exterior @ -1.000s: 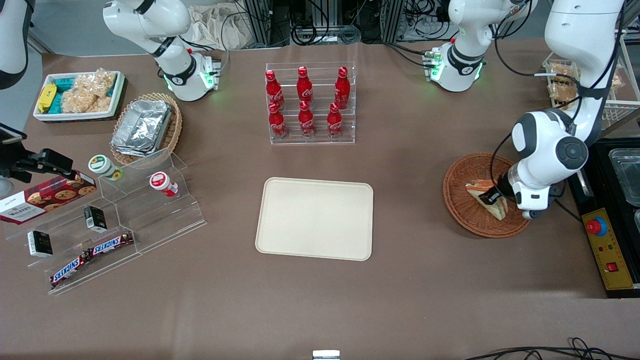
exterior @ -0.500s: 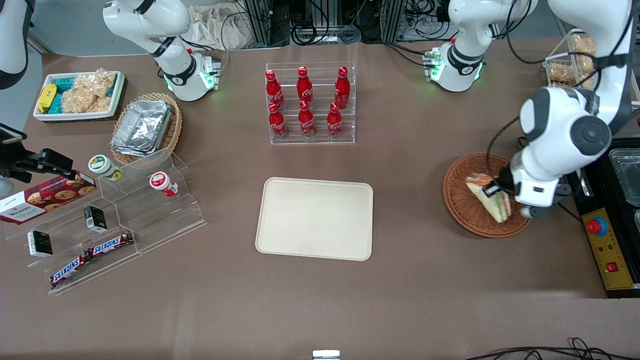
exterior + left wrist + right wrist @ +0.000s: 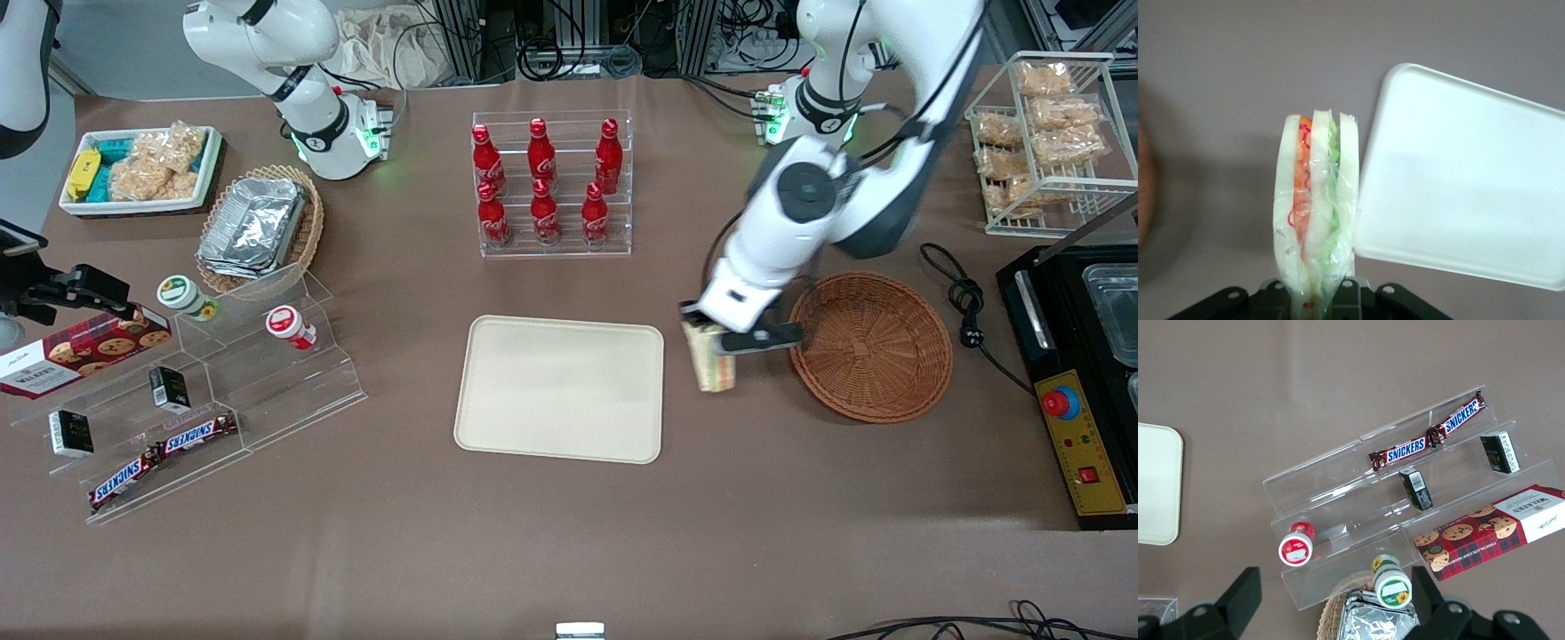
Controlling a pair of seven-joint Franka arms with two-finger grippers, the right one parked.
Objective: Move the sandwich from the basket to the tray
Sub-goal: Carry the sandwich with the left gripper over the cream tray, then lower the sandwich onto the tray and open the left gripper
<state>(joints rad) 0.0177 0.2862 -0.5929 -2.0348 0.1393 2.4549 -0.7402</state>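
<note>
A: What has changed, starting with the biggest thing?

B: The working arm (image 3: 805,209) has swung away from the basket (image 3: 876,348) toward the middle of the table. A second ago its wrist hung over the basket; now it hangs over the bare brown cloth between basket and tray (image 3: 560,388).

A: And the basket itself?

B: It sits where it did, but it holds nothing now. Half a second ago the sandwich was still resting on its weave.

A: So where is the sandwich?

B: The sandwich (image 3: 712,358) travels with the arm, clear of the table, just beside the tray's near-basket edge and not yet over it. In the wrist view the sandwich (image 3: 1315,213) stands on end, bread slices upright, with the tray (image 3: 1465,180) close alongside.

A: The gripper?

B: The gripper (image 3: 718,336) is clamped on the sandwich's one end, the wedge hanging from it.

A: What does that mean for the task?

B: The pick-up looks done and the carry is well along. What seems left is a short move over the tray, a descent, and the release.
</note>
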